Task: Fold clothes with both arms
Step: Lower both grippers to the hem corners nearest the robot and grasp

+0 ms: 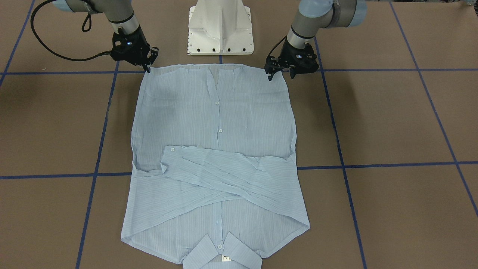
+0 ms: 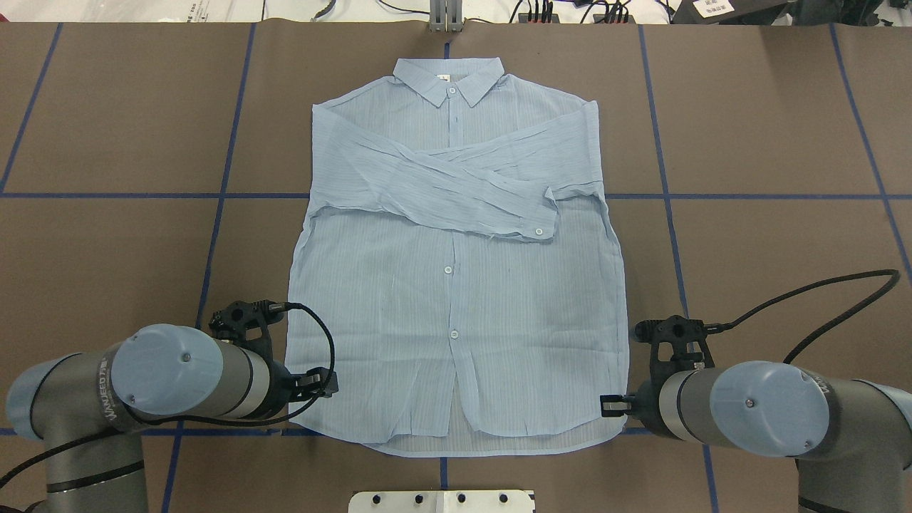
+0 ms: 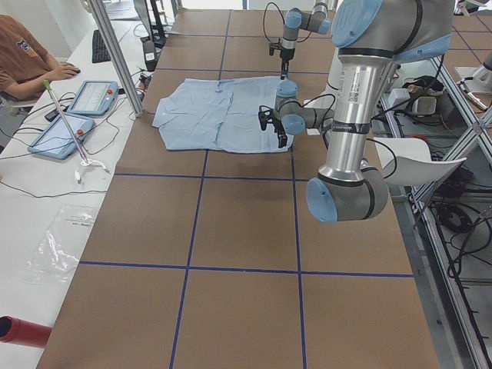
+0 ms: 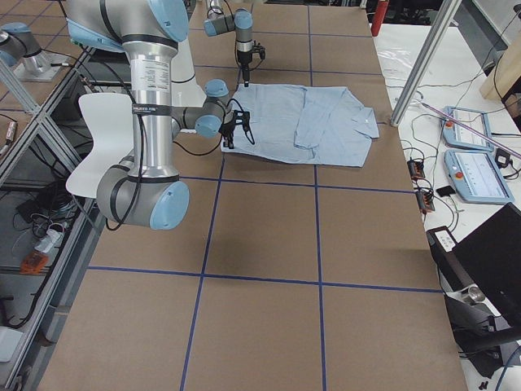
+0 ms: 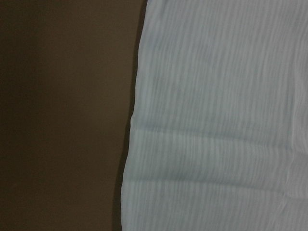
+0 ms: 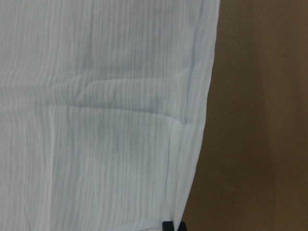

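The light-blue striped shirt (image 1: 216, 123) lies flat, buttons up, on the brown table. Its collar (image 1: 203, 254) with the white neck tag (image 1: 225, 258) is on the side far from me, and both sleeves (image 2: 456, 189) are crossed over the chest. My left gripper (image 1: 280, 76) is open, low at the hem corner on my left, with one fingertip (image 1: 269, 77) over the cloth and the other beside it. My right gripper (image 1: 151, 61) looks open at the other hem corner. Both wrist views show the shirt's side edge (image 5: 132, 125) (image 6: 197, 120) from very close.
The white pedestal (image 1: 220, 30) stands just behind the hem. Blue tape lines (image 1: 373, 165) grid the table. In the left side view an operator (image 3: 23, 54) and tablets (image 3: 61, 134) are at a white bench beyond a metal post (image 3: 115, 54).
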Controlling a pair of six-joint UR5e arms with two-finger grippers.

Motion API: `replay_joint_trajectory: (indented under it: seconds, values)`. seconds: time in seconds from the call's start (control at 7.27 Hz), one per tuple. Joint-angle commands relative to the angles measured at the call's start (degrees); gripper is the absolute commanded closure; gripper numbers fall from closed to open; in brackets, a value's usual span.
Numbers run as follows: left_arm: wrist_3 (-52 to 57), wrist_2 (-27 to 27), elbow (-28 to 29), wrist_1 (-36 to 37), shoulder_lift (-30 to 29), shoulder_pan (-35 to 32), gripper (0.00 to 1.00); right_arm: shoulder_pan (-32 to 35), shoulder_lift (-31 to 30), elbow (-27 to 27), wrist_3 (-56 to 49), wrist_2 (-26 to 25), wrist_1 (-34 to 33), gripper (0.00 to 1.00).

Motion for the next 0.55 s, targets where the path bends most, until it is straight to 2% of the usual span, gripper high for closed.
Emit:
replay_joint_trajectory:
  seconds: [0.0, 0.41]
  values:
    - [-0.57, 0.04, 0.46, 0.14, 0.3, 0.58, 0.27, 0.08, 0.0, 0.06, 0.0, -0.04, 0.0, 1.0]
    - [-0.57, 0.04, 1.6, 0.32, 0.13, 0.67, 0.42, 0.26, 0.09, 0.06, 0.0, 0.05, 0.0, 1.0]
